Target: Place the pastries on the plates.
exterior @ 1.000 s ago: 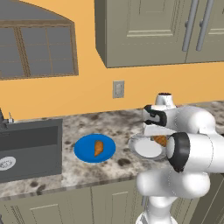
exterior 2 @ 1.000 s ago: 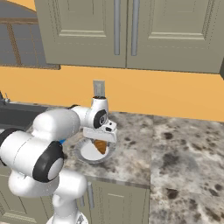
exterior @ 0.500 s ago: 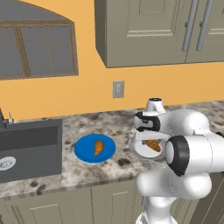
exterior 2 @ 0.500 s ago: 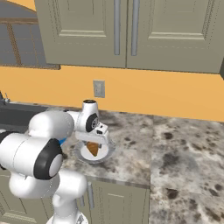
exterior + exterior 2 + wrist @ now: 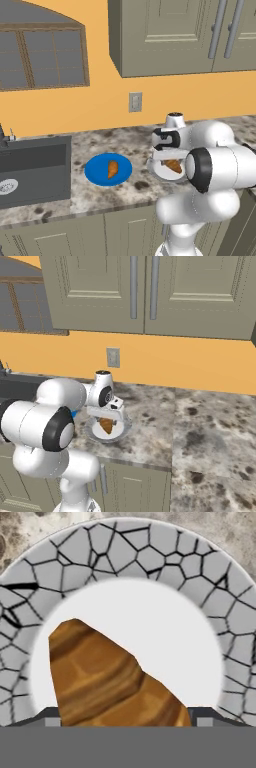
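From the left base view, you see the gripper (image 5: 169,159) low over the white plate (image 5: 156,171) on the worktop (image 5: 100,142), a pastry (image 5: 173,165) lying on the plate just beneath it. The other pastry (image 5: 113,169) lies on the blue plate (image 5: 95,171). A second ago the hand stood further right.

From the right base view, the gripper (image 5: 107,416) hangs directly above the pastry (image 5: 106,426).

In the hand view, the fingers (image 5: 47,718) stand wide apart either side of the pastry (image 5: 100,677), which rests on the plate (image 5: 165,562); you can't tell whether they touch it.
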